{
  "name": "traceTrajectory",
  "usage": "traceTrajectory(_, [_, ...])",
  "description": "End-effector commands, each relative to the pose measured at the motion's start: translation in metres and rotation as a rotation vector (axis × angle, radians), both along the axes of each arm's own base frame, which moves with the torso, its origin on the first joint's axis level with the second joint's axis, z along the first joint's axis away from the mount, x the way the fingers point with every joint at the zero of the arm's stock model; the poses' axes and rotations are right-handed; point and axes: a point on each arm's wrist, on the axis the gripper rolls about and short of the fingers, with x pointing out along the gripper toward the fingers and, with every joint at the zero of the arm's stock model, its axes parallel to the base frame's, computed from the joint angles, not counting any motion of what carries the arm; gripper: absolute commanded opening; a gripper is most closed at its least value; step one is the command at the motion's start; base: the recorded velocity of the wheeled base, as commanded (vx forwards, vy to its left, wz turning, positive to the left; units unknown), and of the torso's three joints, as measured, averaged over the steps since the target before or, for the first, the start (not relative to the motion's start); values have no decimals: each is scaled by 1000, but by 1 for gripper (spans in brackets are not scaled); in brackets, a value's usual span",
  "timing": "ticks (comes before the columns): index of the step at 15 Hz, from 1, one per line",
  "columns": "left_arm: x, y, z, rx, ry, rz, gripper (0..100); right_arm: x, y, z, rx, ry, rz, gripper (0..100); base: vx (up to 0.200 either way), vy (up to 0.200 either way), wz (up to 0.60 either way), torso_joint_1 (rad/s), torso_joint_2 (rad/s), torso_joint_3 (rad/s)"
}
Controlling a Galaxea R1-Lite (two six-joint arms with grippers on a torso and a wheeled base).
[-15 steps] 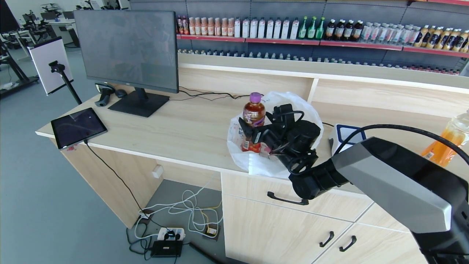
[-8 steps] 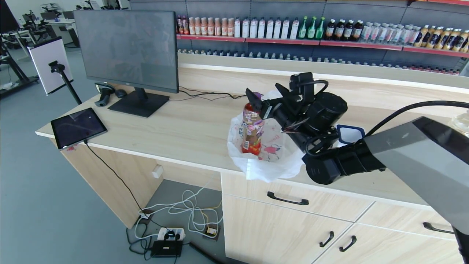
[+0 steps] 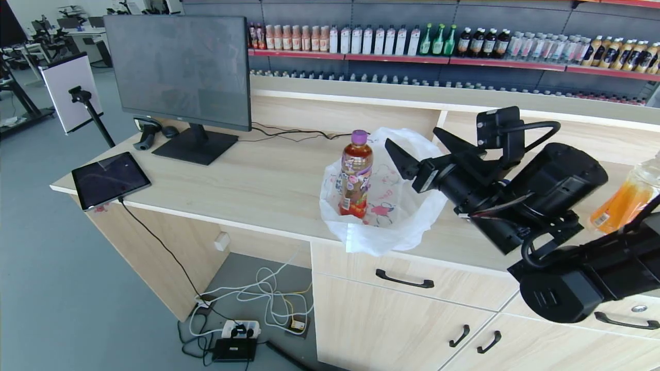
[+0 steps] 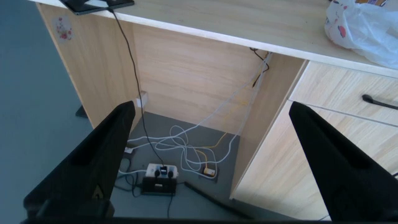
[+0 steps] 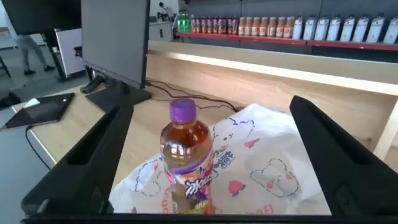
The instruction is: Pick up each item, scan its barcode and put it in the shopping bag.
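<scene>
A tea bottle (image 3: 356,175) with a purple cap stands upright inside the white shopping bag (image 3: 397,226) on the wooden counter (image 3: 268,180). My right gripper (image 3: 411,138) hangs open to the right of the bottle, level with its upper half and clear of it. In the right wrist view the bottle (image 5: 186,158) stands in the bag (image 5: 267,168) ahead of the open right gripper (image 5: 210,106). An orange drink bottle (image 3: 626,198) stands at the counter's right end. My left gripper (image 4: 211,107) is open and empty, low in front of the counter, over the floor.
A monitor (image 3: 180,72) and a tablet (image 3: 110,178) sit at the counter's left end. A raised ledge (image 3: 361,98) runs behind the bag, with shelves of bottles (image 3: 412,41) beyond. Drawers (image 3: 407,281) and floor cables (image 3: 247,309) lie below the counter.
The right gripper has risen from the tea bottle and pulled back to the right. The bottle stays standing in the bag.
</scene>
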Motion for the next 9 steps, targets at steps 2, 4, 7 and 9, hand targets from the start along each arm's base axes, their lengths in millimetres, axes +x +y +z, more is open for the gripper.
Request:
traceTrajectory(2, [0, 0, 0, 0, -2, 0, 100, -54, -26, -7, -25, 10, -2, 100, 0, 0, 0, 0, 0, 0])
traceTrajectory(4, [0, 0, 0, 0, -2, 0, 100, -61, -21, -7, -29, 10, 23, 100, 0, 0, 0, 0, 0, 0])
traceTrajectory(7, [0, 0, 0, 0, -2, 0, 100, -73, -27, -3, -18, 7, 33, 100, 0, 0, 0, 0, 0, 0])
traceTrajectory(9, [0, 0, 0, 0, -2, 0, 100, -84, -34, -1, -14, 6, 34, 100, 0, 0, 0, 0, 0, 0])
